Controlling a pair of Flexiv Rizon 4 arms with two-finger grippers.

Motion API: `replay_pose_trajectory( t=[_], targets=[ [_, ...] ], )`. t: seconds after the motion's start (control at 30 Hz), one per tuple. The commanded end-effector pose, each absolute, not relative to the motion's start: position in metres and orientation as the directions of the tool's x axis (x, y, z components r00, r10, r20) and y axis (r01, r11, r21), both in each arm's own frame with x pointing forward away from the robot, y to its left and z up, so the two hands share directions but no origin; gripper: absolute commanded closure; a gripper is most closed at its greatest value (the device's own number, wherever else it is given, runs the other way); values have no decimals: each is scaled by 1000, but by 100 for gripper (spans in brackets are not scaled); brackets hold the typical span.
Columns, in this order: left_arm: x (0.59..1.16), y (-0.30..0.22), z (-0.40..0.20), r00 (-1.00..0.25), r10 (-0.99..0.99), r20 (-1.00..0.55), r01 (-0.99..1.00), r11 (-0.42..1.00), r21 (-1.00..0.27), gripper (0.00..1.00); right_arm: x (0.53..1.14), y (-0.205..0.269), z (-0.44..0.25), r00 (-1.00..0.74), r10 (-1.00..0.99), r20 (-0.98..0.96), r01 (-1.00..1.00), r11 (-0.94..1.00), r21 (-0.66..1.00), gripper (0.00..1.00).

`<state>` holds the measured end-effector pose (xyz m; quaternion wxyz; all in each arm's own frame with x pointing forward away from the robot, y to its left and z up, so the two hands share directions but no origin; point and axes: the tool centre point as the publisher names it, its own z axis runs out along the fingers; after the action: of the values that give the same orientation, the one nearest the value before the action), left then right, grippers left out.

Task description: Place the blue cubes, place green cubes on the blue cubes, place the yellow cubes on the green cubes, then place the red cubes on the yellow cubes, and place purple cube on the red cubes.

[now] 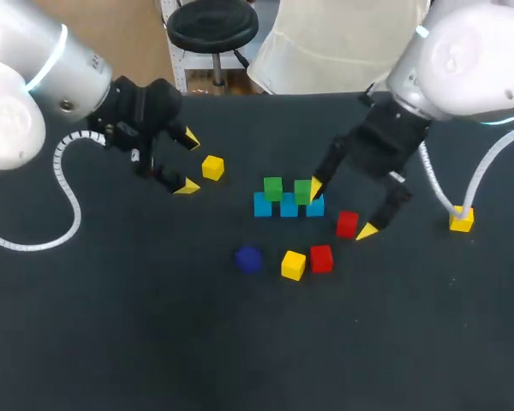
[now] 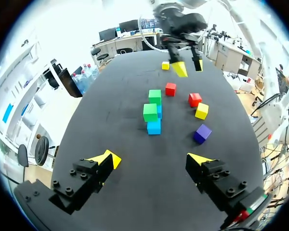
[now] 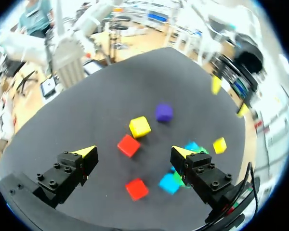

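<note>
Right gripper [image 1: 342, 207] wide open, near red cube [image 1: 347, 223]

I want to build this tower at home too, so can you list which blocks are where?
blue cubes: three in a row
green cubes: two, on the blue row
yellow cubes: three, loose, unstacked
red cubes: two, loose
purple cube: one, loose
left gripper: open, empty
right gripper: open, empty, beside the green cubes

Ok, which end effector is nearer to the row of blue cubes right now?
Right. The right end effector hangs open just beside the blue cubes, one fingertip by a green cube on them. The left end effector sits farther off, past a lone yellow cube.
</note>
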<state>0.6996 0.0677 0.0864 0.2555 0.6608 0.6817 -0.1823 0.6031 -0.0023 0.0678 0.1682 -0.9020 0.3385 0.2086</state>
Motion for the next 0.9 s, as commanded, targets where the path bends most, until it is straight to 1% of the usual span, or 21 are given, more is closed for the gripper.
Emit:
replay_pose_trajectory(
  t=[0.03, 0.17, 0.2, 0.7, 0.73, 0.8, 0.9],
  targets=[
    [700, 68, 86, 6, 807, -590, 994, 58, 90, 0, 606, 12, 56, 873, -148, -464, -224, -968, -114, 0],
    [700, 68, 86, 6, 807, -590, 994, 58, 90, 0, 604, 17, 48, 876, -98, -473, -150, -986, -74, 0],
    [700, 68, 86, 6, 807, -590, 994, 58, 90, 0, 608, 16, 47, 856, -121, -503, -184, -980, -78, 0],
    [700, 68, 86, 6, 807, -590, 994, 58, 90, 0, 608, 16, 47, 856, -121, -503, -184, -980, -78, 0],
    [700, 68, 86, 6, 807, -590, 994, 58, 90, 0, 612, 16, 48, 859, -162, -485, -208, -977, -42, 0],
    [700, 68, 86, 6, 807, -590, 994, 58, 90, 0, 616, 20, 49, 860, -199, -470, -246, -968, -41, 0],
    [700, 68, 86, 6, 807, -590, 994, 58, 90, 0, 615, 31, 46, 860, -264, -437, -292, -957, 4, 0]
  ],
)
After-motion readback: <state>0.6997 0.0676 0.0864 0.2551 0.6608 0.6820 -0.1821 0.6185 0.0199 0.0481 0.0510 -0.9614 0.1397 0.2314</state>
